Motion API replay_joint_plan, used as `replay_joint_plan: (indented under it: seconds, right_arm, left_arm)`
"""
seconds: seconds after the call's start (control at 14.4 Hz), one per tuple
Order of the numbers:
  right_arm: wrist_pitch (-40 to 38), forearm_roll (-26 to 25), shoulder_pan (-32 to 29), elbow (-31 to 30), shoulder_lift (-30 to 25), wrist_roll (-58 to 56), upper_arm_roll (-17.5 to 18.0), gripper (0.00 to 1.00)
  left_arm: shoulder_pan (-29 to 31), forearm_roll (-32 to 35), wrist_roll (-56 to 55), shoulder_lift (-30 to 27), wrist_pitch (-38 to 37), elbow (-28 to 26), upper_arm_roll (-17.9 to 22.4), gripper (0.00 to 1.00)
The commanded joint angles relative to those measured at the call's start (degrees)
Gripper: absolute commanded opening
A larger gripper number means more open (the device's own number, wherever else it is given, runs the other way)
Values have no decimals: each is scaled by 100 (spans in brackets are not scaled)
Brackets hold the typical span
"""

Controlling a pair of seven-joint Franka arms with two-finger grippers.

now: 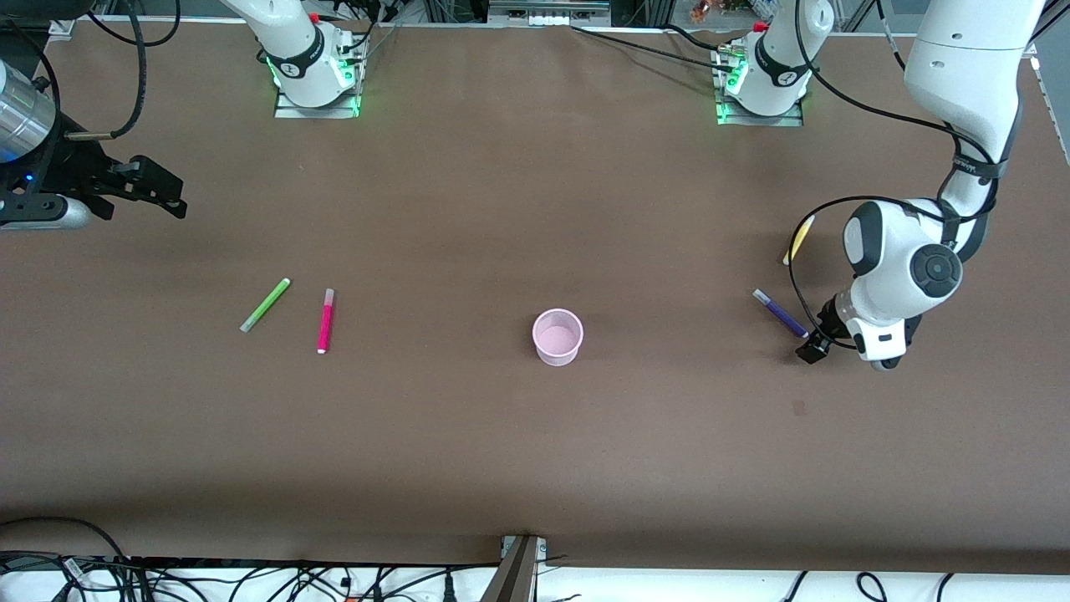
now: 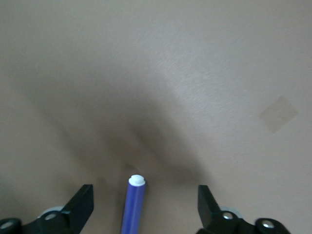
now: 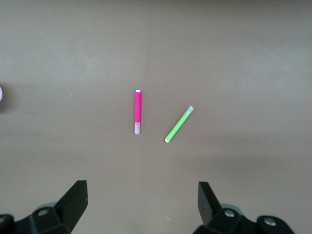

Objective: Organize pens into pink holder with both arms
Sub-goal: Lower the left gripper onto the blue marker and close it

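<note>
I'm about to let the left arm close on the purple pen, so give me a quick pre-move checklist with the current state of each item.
1. Purple pen lies between the left gripper's fingers: ok, seen in the left wrist view.
2. Left gripper open with a gap on each side of the pen: ok.
3. Left gripper low enough to pinch the pen: cannot tell.
4. Pink holder upright and empty: ok.
5. Yellow pen apart from the purple pen: ok, though a cable crosses it.
6. Right gripper open, waiting above the right arm's end of the table, away from the green pen and magenta pen: ok.
</note>
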Motion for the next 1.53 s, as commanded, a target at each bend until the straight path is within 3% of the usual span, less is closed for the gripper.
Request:
replay_joint_plan:
  seconds: [0.0,0.14,0.83,0.97,1.18,1.46]
  right_arm:
    - [-74,-43,-46,45,-4,-36,28,100]
    - [-73,-61,-46,45,-13,-36,28,100]
    - [-56,-96,-38,45,-4,-36,28,100]
    - [-38,-87,-46,36,-4,-36,28,100]
    - [-56,-87,-46,45,-4,-36,28,100]
    - [-100,-87,-29,36,-31,-36,55,100]
  left_arm:
    - [-67,19,-203,-179,204,-275,15,81]
    - [-243,28,-352,-101,239,-275,32,69]
    - [-243,37,-309,40,530,-275,50,66]
    - [-243,46,-291,49,530,-275,50,56]
    - [-208,318,-291,49,468,-309,59,53]
    - [-217,327,-291,40,450,-301,68,20]
